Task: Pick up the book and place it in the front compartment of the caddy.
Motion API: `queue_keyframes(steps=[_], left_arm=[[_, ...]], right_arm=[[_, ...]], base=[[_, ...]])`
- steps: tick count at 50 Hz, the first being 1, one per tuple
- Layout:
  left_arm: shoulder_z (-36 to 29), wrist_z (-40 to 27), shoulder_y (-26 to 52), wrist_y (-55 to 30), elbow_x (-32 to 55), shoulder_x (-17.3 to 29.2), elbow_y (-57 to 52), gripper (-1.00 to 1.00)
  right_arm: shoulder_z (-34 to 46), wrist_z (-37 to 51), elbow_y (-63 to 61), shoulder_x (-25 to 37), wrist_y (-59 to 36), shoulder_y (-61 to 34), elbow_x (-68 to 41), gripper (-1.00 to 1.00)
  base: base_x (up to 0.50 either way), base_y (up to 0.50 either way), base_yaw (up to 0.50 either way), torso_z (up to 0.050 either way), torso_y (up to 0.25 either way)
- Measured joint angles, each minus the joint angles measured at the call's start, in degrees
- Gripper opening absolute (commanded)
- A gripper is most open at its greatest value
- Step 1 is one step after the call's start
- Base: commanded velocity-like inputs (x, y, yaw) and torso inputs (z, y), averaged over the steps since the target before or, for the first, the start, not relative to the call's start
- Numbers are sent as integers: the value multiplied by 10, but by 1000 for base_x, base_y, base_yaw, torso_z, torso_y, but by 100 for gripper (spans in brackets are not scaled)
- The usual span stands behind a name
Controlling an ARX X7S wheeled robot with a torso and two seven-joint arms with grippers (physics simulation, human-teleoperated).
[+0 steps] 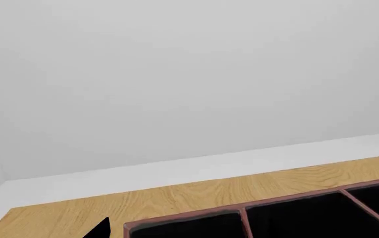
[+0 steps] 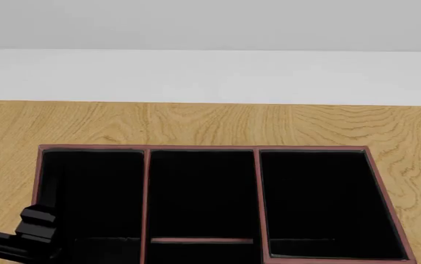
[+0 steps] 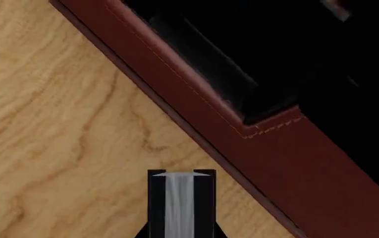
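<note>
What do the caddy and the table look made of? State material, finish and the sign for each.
Caddy: seemingly red-brown leather or leatherette, matte; a stitched seam shows on its wall in the right wrist view. The inside is plain black.
Table: light wood or wood-look laminate, smooth; grain lines run across it.

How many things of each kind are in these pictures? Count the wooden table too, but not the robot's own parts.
Caddy: 1
Book: 0
Table: 1
Total: 2
</note>
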State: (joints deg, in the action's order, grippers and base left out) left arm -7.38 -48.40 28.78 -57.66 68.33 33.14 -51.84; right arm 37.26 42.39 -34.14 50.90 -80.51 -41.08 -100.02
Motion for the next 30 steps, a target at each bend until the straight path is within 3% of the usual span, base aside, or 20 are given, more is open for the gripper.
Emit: queue_keyframes(steps=[16,30], left_arm=[[-3,3,-9,10,-7,3,-2,100],[-1,3,-16,19,-7,9,-5,100]], right_arm=[[100,180,-41,-2,28,-166,-217,-100],[164,266,-68,-21,65,-281,-344,-100]], base=[[0,0,0,0,1],[0,0,0,0,1]])
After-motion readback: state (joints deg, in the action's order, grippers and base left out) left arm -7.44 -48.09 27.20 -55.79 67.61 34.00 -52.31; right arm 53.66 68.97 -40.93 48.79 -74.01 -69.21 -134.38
